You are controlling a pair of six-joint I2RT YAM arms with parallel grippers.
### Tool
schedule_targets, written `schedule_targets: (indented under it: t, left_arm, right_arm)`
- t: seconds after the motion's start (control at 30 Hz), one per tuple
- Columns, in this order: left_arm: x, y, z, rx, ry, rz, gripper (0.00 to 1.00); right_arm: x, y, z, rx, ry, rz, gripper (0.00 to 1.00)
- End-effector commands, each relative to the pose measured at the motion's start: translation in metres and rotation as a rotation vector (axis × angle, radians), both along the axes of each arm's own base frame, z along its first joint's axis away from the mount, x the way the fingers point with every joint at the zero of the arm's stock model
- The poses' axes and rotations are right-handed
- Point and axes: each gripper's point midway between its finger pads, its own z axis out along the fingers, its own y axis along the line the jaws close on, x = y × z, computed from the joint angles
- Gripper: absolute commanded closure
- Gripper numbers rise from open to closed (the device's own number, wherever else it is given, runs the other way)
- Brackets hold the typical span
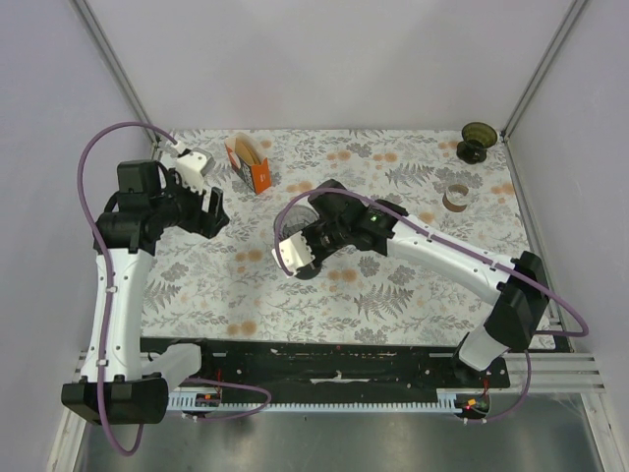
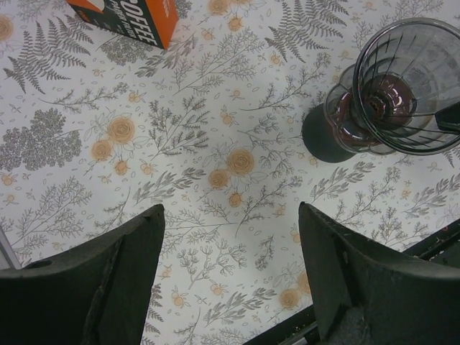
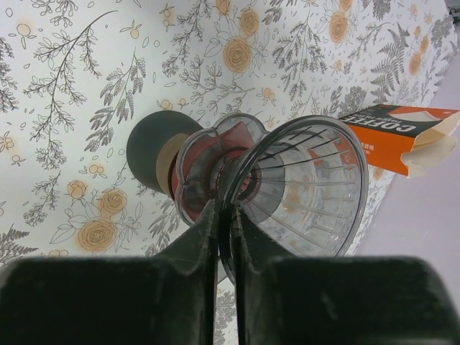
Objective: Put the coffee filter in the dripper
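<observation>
Pinching with the right gripper's (image 3: pixel 226 215) fingers (image 3: pixel 195 246) — clamped on the glass rim of the dripper (image 3: pixel 309 180), mid-table. Spread wide on the left gripper (image 2: pixel 230 214), hovering over the flowered table (image 2: pixel 215 108) at left, touching nothing. Far and left of the dripper, an open orange box (image 1: pixel 257 172) — coffee filter (image 1: pixel 240 152) inside, well apart from it.

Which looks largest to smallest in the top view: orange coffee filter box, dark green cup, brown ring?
1. orange coffee filter box
2. dark green cup
3. brown ring
Cup and ring look close, so their order is less sure.
</observation>
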Motion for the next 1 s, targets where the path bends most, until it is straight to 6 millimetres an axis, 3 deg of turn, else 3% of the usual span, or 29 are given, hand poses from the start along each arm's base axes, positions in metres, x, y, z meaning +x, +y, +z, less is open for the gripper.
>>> schedule_targets:
  t: [0.0, 0.13, 0.17, 0.2, 0.33, 0.4, 0.5, 0.63, 0.77, 0.97]
  left_arm:
    - [0.003, 0.005, -0.001, 0.031, -0.023, 0.001, 0.20]
    - [0.016, 0.005, 0.003, 0.007, -0.044, 0.038, 0.19]
    - [0.025, 0.007, 0.006, -0.010, -0.056, 0.075, 0.19]
    - [0.037, 0.012, 0.011, -0.031, -0.075, 0.143, 0.19]
    - [0.096, 0.038, 0.035, -0.188, -0.214, 0.462, 0.19]
    - [0.122, 0.043, 0.031, -0.276, -0.235, 0.560, 0.19]
    - [0.161, 0.046, 0.011, -0.333, -0.176, 0.655, 0.19]
    - [0.212, 0.040, -0.032, -0.350, -0.013, 0.718, 0.19]
    - [0.252, 0.017, -0.073, -0.307, 0.086, 0.709, 0.19]
    - [0.291, 0.010, -0.097, -0.309, 0.129, 0.717, 0.21]
  right_arm:
    - [0.000, -0.002, 0.009, 0.026, 0.004, -0.030, 0.70]
    - [0.000, 0.000, 0.042, 0.100, -0.016, -0.050, 0.35]
    - [0.001, 0.001, 0.054, 0.134, -0.024, -0.061, 0.10]
    - [0.002, 0.003, 0.070, 0.175, -0.040, -0.068, 0.02]
    - [0.005, 0.008, 0.129, 0.359, -0.066, -0.137, 0.02]
    - [0.006, 0.006, 0.159, 0.481, -0.040, -0.207, 0.02]
    - [0.019, -0.007, 0.184, 0.625, -0.033, -0.368, 0.02]
    - [0.042, -0.034, 0.188, 0.706, -0.005, -0.578, 0.02]
    - [0.059, -0.055, 0.168, 0.698, 0.027, -0.717, 0.02]
    - [0.057, -0.062, 0.138, 0.658, 0.072, -0.734, 0.02]
